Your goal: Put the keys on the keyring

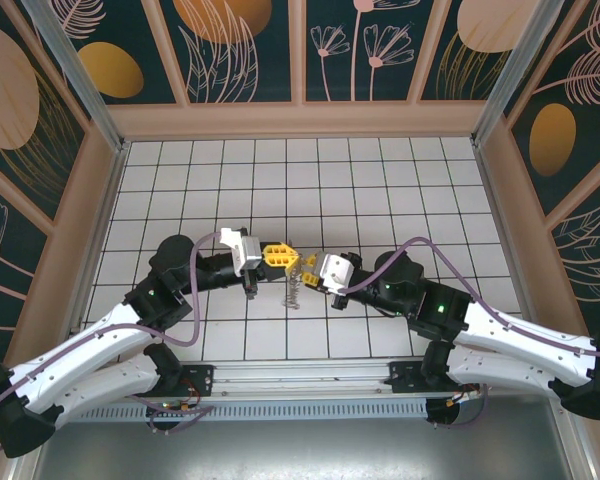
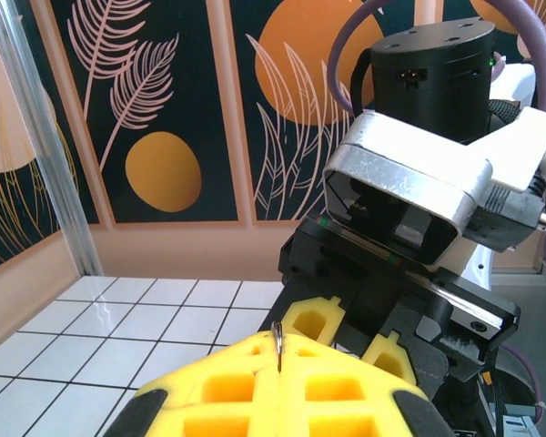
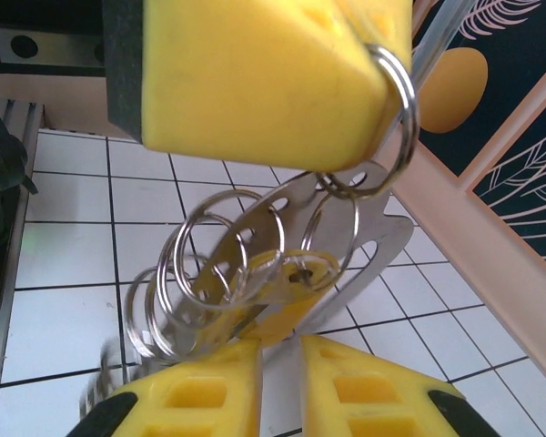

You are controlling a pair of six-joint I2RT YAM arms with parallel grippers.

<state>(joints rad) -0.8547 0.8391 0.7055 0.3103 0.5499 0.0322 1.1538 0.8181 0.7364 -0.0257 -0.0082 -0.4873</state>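
My left gripper [image 1: 279, 253] is shut on the keyring [image 2: 278, 339], a thin steel ring pinched edge-on between its yellow fingertips [image 2: 346, 382]. From that ring [image 3: 402, 109] hang a flat silver plate [image 3: 382, 246] with holes and several more steel rings [image 3: 209, 264], dangling over the tiles [image 1: 293, 287]. A small gold key [image 3: 296, 278] hangs among them, one ring seemingly through its hole. My right gripper [image 3: 280, 350] faces it from below, jaws a narrow gap apart. The key's lower end sits at the mouth of that gap, against the left fingertip [image 3: 209, 382]. Whether it is pinched is unclear.
Both arms meet mid-floor over the white tiles [image 1: 400, 180]. Beige walls [image 1: 300, 118] with dark leaf panels enclose the back and sides. An aluminium rail [image 1: 300, 378] runs along the near edge. Open floor lies behind and beside the grippers.
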